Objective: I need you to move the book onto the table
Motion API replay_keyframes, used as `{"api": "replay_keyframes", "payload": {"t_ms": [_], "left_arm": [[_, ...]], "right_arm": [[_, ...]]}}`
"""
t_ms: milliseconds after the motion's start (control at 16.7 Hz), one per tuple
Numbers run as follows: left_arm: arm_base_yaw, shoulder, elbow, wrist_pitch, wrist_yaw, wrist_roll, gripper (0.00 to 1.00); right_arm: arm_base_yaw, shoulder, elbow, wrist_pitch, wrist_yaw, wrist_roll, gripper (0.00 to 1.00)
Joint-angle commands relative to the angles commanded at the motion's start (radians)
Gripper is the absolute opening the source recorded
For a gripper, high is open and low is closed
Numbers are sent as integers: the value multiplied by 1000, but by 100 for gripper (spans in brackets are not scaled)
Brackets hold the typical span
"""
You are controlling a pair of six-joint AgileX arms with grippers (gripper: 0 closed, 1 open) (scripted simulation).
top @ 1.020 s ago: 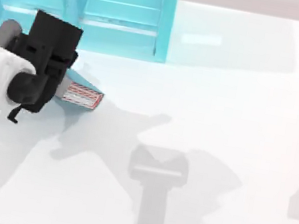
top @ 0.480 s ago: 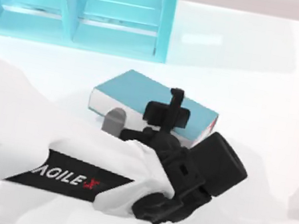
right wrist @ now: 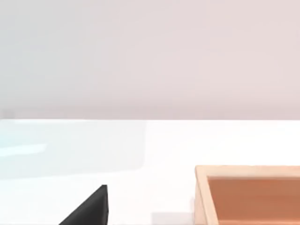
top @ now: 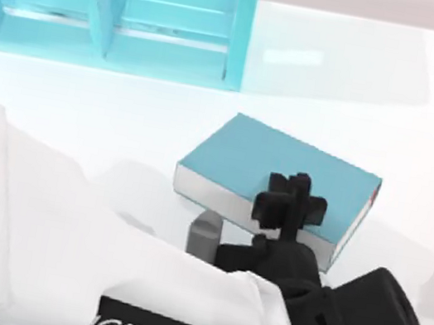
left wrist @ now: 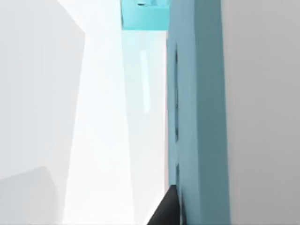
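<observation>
The teal-blue book (top: 283, 167) with white page edges lies flat in the middle of the top view, held a little above the white table (top: 426, 124), with its shadow cast to the left. My left gripper (top: 291, 203) is shut on the book's near long edge, one black finger across the cover. In the left wrist view the book's cover (left wrist: 199, 117) runs alongside a dark fingertip (left wrist: 165, 212). A black fingertip (right wrist: 89, 210) of my right gripper shows in the right wrist view, over bare table.
The turquoise compartmented shelf unit (top: 173, 28) stands at the back left of the table. A wooden box (right wrist: 248, 194) sits on the table in the right wrist view. My left arm's white body covers the front left.
My left gripper has carried the book away from the shelf, rightward and toward the front of the table. The arm has swung further in across the lower left.
</observation>
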Motion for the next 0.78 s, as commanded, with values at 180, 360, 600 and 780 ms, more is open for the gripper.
{"api": "replay_keyframes", "payload": {"t_ms": [180, 360, 600, 780], "left_arm": [[3, -2, -6, 1, 5, 2, 0], [-6, -4, -3, -20, -2, -17, 0], [-12, -6, 0, -34, -8, -29, 0], [-7, 9, -9, -18, -5, -28, 0]], "right_arm": [[0, 0, 0, 0, 0, 0, 100], [0, 0, 0, 0, 0, 0, 100], [0, 0, 0, 0, 0, 0, 100], [0, 0, 0, 0, 0, 0, 100]]}}
